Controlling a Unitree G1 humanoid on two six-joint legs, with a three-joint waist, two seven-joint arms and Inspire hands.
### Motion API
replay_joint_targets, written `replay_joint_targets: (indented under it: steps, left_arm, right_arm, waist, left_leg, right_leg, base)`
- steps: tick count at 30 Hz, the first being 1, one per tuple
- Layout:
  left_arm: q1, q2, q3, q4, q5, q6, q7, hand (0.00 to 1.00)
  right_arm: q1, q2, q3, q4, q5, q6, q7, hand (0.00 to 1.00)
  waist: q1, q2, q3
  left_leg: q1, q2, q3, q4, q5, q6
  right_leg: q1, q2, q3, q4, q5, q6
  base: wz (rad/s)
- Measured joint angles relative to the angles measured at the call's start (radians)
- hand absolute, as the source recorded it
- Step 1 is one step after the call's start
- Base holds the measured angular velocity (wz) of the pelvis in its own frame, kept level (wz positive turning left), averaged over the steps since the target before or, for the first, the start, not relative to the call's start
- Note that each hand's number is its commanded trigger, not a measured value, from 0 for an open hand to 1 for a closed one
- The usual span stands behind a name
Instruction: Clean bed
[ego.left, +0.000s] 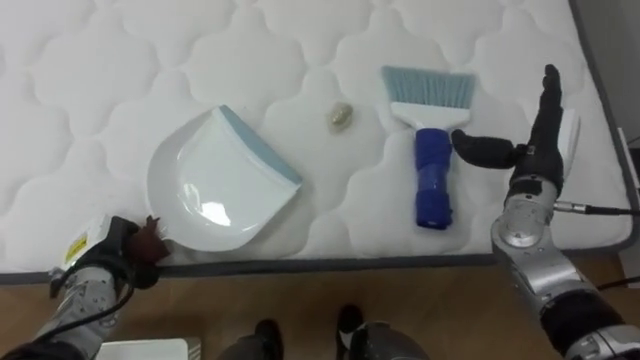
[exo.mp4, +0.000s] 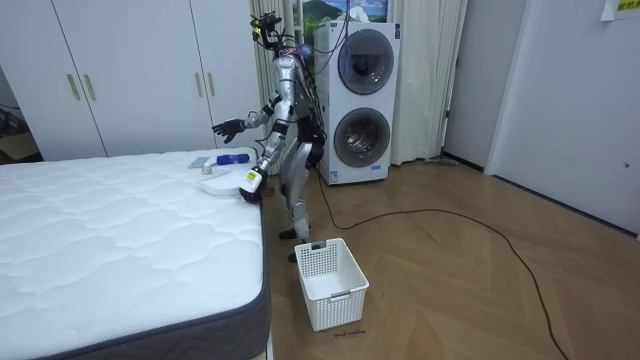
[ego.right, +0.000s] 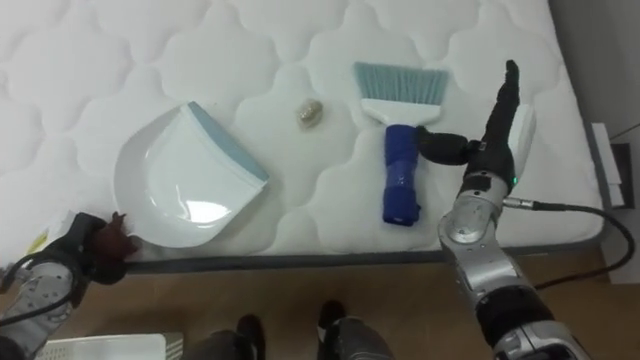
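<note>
1. Nearest to the robot, the left hand (ego.left: 128, 250) rests at the near edge of the white quilted mattress (ego.left: 120, 60). It is just beside the rear rim of the round white plastic dustpan with a grey-blue lip (ego.left: 215, 185). It is closed and seems to grasp that rim.
2. The dustpan lies flat on the mattress with nothing inside it. Its lip is turned away from the robot and toward the right.
3. To the right of the dustpan, near but apart, lies the hand brush with a blue handle and pale blue bristles (ego.left: 432, 170). The handle points toward the robot and the bristles point away.
4. Further right of the dustpan, just past the brush, is the right hand (ego.left: 530, 155). It is released and grasps nothing, with straight fingers and the thumb spread toward the blue handle.
5. Beyond the dustpan's lip, between the lip and the bristles, lies a small crumpled beige scrap (ego.left: 340, 116). It touches neither of them.
6. The cleaning seems to be at its beginning, because the scrap is not yet swept. What is left, as a judgement, is to take the brush, steady the dustpan and sweep the scrap into it. The dustpan could then be emptied, perhaps into the white plastic basket (exo.mp4: 332, 283), which stands on the floor well apart from it.
</note>
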Motion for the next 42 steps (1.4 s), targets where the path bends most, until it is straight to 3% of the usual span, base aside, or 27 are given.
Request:
replay_joint_targets:
  steps: [5,8,13,25,42]
  left_arm:
    - [-0.006,-0.001,-0.006,0.0,0.0,0.015,-0.014,1.0]
    - [-0.013,-0.005,-0.024,0.001,0.0,0.026,-0.022,1.0]
    - [-0.039,-0.023,-0.026,0.0,0.023,0.044,-0.048,1.0]
    - [-0.045,-0.033,-0.027,-0.007,0.031,0.044,-0.071,1.0]
    - [-0.045,-0.046,-0.018,-0.007,0.032,0.054,-0.066,1.0]
  right_arm:
    - [0.0,0.005,0.003,0.017,0.029,0.0,0.013,0.0]
    - [-0.002,0.014,0.005,0.035,0.038,0.0,0.018,0.0]
    - [-0.002,0.024,0.054,0.047,0.025,0.016,0.066,0.0]
    - [-0.007,0.042,0.079,0.071,-0.009,0.052,0.16,0.0]
    - [-0.028,0.064,0.077,0.077,-0.008,0.06,0.198,0.0]
  waist:
    - [0.0,0.01,0.0006]
    - [0.002,0.024,0.0055]
    - [0.04,0.033,0.0102]
    - [0.056,0.034,0.0101]
    - [0.052,0.036,0.0116]
  left_leg:
    - [0.002,0.0,0.001,-0.011,0.001,0.0]
    - [0.003,0.0,0.001,-0.013,0.002,0.0]
    - [-0.001,-0.001,0.009,-0.021,0.002,0.0]
    - [0.0,-0.015,0.008,-0.031,0.002,0.0]
    - [0.003,-0.018,0.007,-0.032,0.004,0.004]
  right_leg:
    - [0.0,0.001,-0.001,-0.007,-0.001,-0.001]
    - [0.003,0.001,-0.002,-0.011,-0.001,0.0]
    - [-0.01,0.003,0.007,-0.013,-0.005,0.0]
    - [-0.015,-0.01,0.007,-0.009,-0.019,0.009]
    - [-0.01,-0.016,0.001,-0.009,-0.021,0.011]
  base:
    - [0.0]
    - [0.0]
    - [-0.05]
    - [0.01]
    - [0.0]
